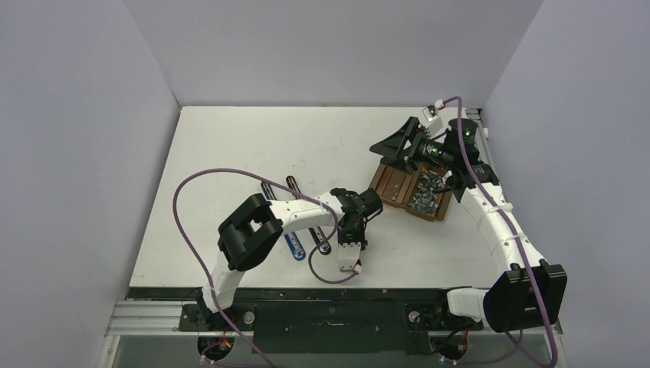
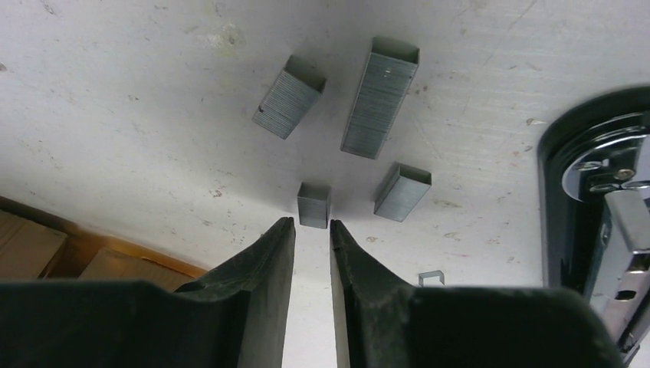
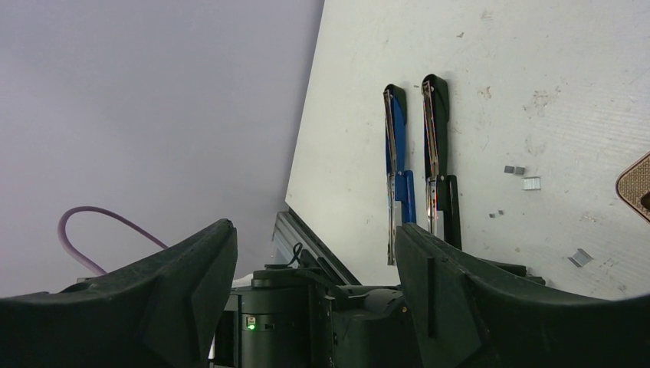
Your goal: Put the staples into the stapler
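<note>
Left gripper (image 2: 312,224) is low over the table (image 1: 230,146), next to the black stapler (image 2: 590,199). Its jaws are a narrow slit apart with nothing between them: released, no grasp.

A short staple block (image 2: 313,205) lies flat on the table right off the fingertips, not pinched. A single staple (image 2: 431,277) lies by the right-hand finger.

Just past that you have three more loose pieces, all flat and apart from each other:
- a small block (image 2: 402,192)
- a mid block (image 2: 289,97)
- a long strip (image 2: 381,98)

The black stapler is at the right edge of the left wrist view, hinged open with its chrome magazine showing. In the right wrist view it lies parallel to the blue stapler (image 3: 395,169), side by side, both opened out flat. The left arm crosses above both in the top view.

Farther out, the brown tray (image 1: 391,184) sits toward the far right of the table. The staples (image 1: 425,198) are heaped in its right-hand compartment.

Right gripper (image 1: 387,149) hangs above the tray's far-left corner — jaws spread wide, empty. It's well above the tray.
</note>
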You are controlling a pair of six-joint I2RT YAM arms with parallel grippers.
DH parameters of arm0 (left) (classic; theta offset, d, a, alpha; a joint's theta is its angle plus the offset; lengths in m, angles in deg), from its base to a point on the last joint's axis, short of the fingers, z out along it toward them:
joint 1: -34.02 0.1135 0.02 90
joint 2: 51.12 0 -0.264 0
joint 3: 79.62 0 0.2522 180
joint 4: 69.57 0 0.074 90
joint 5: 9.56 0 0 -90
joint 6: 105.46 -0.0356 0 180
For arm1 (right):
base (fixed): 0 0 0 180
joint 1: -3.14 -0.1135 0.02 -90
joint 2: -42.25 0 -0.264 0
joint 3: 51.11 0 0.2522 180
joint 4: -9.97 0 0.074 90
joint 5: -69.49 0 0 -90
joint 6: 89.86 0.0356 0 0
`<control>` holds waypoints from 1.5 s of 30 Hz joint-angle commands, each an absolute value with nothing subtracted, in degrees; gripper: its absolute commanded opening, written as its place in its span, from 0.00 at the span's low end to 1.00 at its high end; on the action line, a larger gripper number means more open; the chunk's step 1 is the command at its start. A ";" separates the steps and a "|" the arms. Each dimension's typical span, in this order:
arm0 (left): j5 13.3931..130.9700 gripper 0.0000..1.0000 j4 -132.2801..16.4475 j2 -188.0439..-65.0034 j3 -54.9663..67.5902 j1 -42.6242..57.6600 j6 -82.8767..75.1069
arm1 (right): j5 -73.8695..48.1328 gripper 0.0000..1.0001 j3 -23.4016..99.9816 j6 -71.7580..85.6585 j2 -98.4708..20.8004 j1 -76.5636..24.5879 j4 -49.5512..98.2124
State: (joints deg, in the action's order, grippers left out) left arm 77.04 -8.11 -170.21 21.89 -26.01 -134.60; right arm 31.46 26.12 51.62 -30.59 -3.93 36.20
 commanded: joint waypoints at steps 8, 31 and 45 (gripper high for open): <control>75.20 0.25 -13.15 -165.12 21.26 -25.02 -150.76 | 31.66 0.74 25.68 50.75 -27.83 -3.19 34.34; 87.32 0.98 -32.98 -126.81 6.72 6.00 -77.79 | -14.37 0.73 30.29 33.20 -43.05 -32.43 50.23; 86.78 0.96 -22.45 -126.95 8.96 11.74 -54.48 | -16.29 0.65 28.36 34.38 -57.86 -37.00 42.89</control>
State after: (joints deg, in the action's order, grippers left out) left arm 87.51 -23.32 -128.55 9.28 11.67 -59.98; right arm -15.17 29.16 33.09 -56.78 -35.67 47.35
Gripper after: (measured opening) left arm 0.960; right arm 0.657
